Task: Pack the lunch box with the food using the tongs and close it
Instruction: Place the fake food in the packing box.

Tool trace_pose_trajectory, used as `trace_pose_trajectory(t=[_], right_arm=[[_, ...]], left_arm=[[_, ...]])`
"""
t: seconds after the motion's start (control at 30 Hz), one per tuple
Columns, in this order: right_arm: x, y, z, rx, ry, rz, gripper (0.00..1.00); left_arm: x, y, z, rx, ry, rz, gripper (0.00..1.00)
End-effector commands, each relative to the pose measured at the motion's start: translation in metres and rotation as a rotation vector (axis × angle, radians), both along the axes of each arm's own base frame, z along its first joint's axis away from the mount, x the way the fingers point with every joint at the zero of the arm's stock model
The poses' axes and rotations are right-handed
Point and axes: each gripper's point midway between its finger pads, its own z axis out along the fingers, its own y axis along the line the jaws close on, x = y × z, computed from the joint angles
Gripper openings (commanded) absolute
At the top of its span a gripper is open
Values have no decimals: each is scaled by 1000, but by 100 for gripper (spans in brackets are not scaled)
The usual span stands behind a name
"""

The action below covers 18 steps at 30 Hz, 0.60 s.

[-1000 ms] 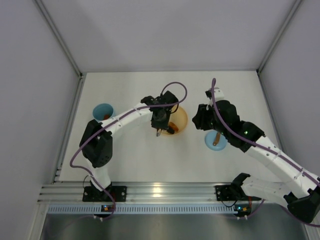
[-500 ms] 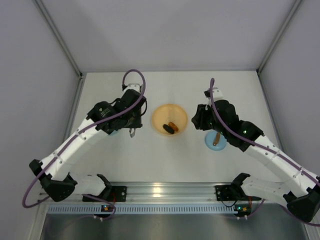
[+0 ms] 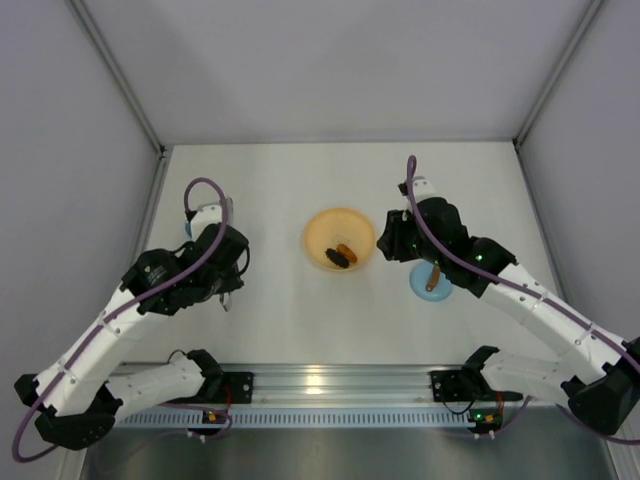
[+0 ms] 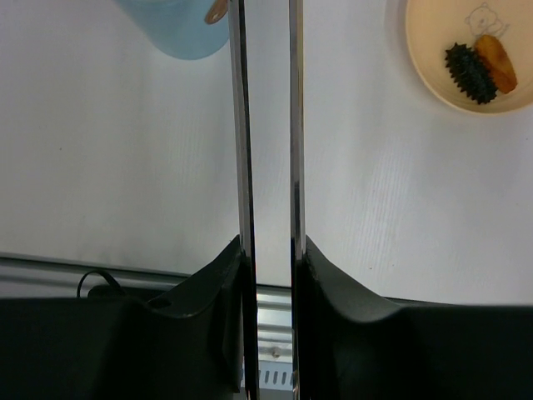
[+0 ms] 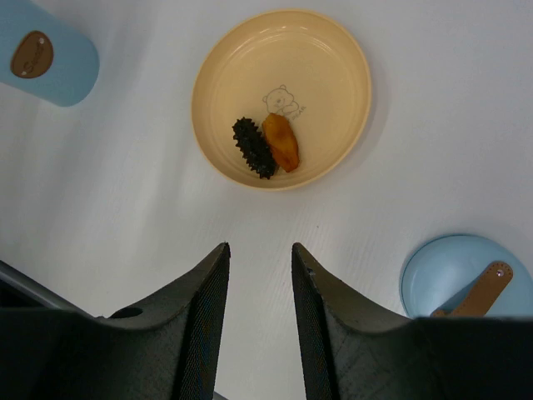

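A white table [image 3: 300,310] fills the middle of the top view, boxed in by plain grey walls [image 3: 340,70] at left, back and right. Thin metal posts [image 3: 120,80] rise from its far corners. A ribbed aluminium rail [image 3: 330,385] crosses the lower frame, catching a soft glare at its centre.

The white table [image 3: 300,310] is a flat, matte rectangular surface enclosed by pale walls on the left, far and right sides. An aluminium rail [image 3: 320,383] runs along its near edge. Three items rest directly on the surface. A round orange plate [image 3: 335,224] sits near the middle. A round light blue lid [image 3: 419,288] lies flat to the right of the plate and slightly nearer the rail, close to the plate but not touching it. The light blue lunch box tub [image 4: 166,29] stands upright on the left side, well apart from the plate.
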Motion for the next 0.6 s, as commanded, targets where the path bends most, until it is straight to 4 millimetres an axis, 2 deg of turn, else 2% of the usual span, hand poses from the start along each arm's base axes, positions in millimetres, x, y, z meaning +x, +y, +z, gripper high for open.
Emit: trace_pose_trajectory(t=[0.0,0.4,0.57], right_arm=[[10,13,36,91,-73,13,35],[9,15,32,98,-65,21,35],[8,16,31,100,-66,24,35]], left_arm=[[-31,35,-27,116,130,55,25],[-47,47,-51,127,179,60,28],[-48,50,-51,121,173,65,28]])
